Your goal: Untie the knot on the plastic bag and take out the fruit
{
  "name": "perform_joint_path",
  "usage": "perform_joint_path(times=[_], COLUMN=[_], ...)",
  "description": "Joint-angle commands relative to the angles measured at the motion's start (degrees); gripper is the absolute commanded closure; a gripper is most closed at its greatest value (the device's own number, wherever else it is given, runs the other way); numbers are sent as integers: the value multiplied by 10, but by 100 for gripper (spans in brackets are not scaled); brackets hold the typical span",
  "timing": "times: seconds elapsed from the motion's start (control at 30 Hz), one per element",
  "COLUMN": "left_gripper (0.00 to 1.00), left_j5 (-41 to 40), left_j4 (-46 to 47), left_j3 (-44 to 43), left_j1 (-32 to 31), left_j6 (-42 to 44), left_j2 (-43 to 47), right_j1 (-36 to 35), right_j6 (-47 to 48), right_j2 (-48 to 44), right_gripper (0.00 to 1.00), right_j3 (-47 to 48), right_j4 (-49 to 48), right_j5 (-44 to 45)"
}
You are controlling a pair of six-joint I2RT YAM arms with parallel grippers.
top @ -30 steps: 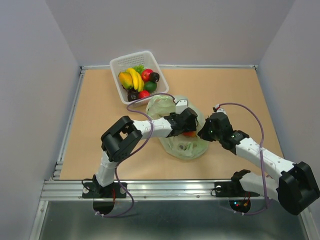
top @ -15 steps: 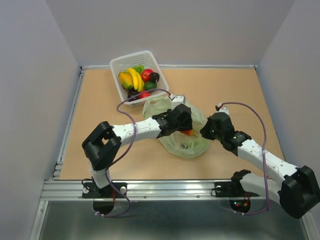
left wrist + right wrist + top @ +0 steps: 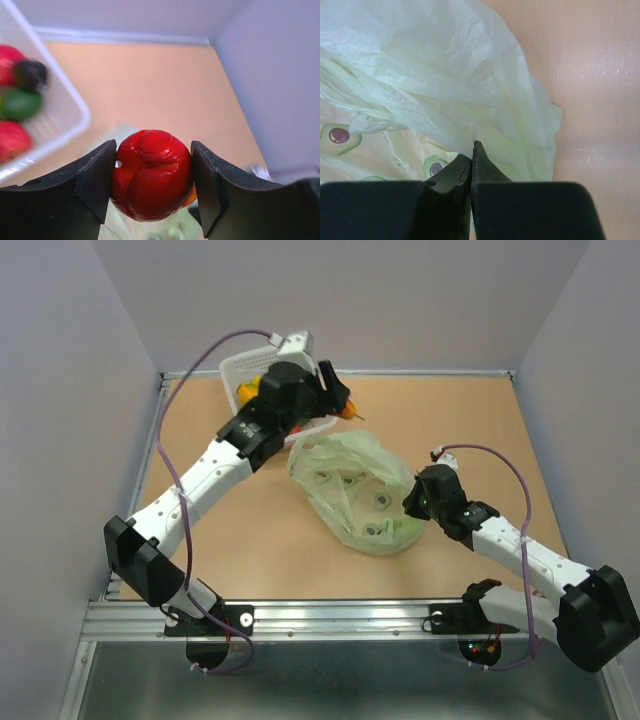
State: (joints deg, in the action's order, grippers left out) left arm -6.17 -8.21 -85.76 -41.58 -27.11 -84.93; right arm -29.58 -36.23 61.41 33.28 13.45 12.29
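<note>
My left gripper (image 3: 152, 180) is shut on a glossy red fruit (image 3: 151, 175), held in the air. In the top view this gripper (image 3: 345, 406) hangs by the right side of the white basket (image 3: 236, 366). The pale green plastic bag (image 3: 355, 490) lies crumpled mid-table, with avocado prints showing. My right gripper (image 3: 408, 508) sits at the bag's right edge. In the right wrist view it (image 3: 472, 150) is shut, with a fold of the bag (image 3: 435, 75) pinched at its tips. The knot is out of view.
The basket wall (image 3: 60, 107) holds a dark fruit (image 3: 30, 74), a green one (image 3: 20, 102) and a red one (image 3: 10, 140). From above, my left arm covers most of the basket. Grey walls close in the table on three sides.
My left arm has lifted out of the bag with the red fruit and swung back-left to the basket. The bag has sagged flatter. My right gripper has stayed on the bag's edge.
</note>
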Motion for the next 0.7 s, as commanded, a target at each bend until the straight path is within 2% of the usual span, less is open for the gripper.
perform_joint_path(times=[0.0,0.17,0.3,0.43,0.57,0.6,0.67], left_gripper=[60,57,54,48,32,25,15], left_j5=[7,14,16,5,17,30,45], left_j4=[-12,-23,-16,-10,4,10,35], left_j3=[-63,-157,-219,-325,-402,-421,-429], left_j1=[96,210,264,295,314,315,320], left_j6=[33,12,-2,-13,-11,-10,-3], left_j2=[-14,-103,-196,-309,-386,-398,-420], right_j1=[4,4,4,4,4,4,4], right_j6=[5,16,27,44,45,44,41], right_j2=[-8,-10,-13,-20,-25,-28,-30], right_gripper=[99,99,99,99,99,99,98], right_j3=[1,13,24,37,44,45,45], right_j4=[-13,-6,-6,-4,3,7,11], right_j5=[2,-7,-21,-27,-39,-39,-38])
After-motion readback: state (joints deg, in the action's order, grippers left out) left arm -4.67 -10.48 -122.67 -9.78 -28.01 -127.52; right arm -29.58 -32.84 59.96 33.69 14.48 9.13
